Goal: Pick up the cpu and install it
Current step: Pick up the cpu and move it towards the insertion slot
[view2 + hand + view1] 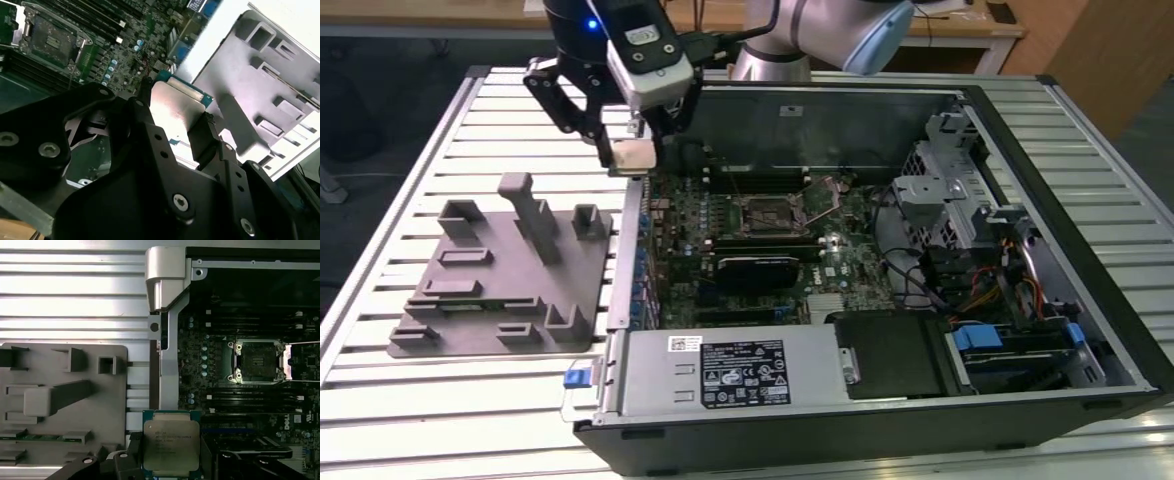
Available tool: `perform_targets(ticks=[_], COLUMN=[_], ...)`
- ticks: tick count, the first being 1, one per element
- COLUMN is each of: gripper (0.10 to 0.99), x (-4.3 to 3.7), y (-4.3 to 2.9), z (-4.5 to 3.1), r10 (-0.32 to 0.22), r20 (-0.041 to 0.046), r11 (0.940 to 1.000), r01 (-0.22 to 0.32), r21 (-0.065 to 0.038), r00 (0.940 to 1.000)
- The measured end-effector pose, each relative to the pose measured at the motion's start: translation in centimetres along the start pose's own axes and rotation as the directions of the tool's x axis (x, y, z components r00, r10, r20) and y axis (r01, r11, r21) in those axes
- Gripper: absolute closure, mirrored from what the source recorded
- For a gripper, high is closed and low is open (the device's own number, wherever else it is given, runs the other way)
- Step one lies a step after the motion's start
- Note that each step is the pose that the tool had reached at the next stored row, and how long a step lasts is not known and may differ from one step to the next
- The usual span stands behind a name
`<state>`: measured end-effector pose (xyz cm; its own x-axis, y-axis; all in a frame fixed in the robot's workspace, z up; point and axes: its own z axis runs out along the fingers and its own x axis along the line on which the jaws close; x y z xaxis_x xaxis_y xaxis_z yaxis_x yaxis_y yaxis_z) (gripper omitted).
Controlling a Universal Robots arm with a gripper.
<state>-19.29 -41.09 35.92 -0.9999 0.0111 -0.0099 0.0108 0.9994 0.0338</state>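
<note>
The cpu point(171, 442) is a flat square chip with a silver top and a thin green edge, held between my gripper's point(170, 460) black fingers. The gripper point(635, 152) hangs in the air over the far left corner of the open computer case point(1067, 150) in the exterior view, shut on the cpu point(635, 156). In the second wrist view the cpu point(175, 107) sits between the fingers point(205, 137). The open motherboard socket point(774, 212) with its metal frame lies further into the case, to the exterior view's right of the gripper; it also shows as the socket point(257, 361) in the first wrist view.
A grey plastic fixture block point(500, 270) lies on the slatted metal table point(400, 200) at the exterior view's left of the case. Drive cages and cables point(974, 260) fill the case's right side. A power supply point(734, 372) sits at the near edge.
</note>
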Motion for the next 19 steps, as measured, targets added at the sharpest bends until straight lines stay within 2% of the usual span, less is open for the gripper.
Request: perform_targets(ticks=[19], gripper=[0.545], x=[-5.57], y=[0.06], z=[0.06], r10=[0.0], r20=[0.0], r11=[1.0], r01=[0.0], r21=[0.0], r00=[1.0])
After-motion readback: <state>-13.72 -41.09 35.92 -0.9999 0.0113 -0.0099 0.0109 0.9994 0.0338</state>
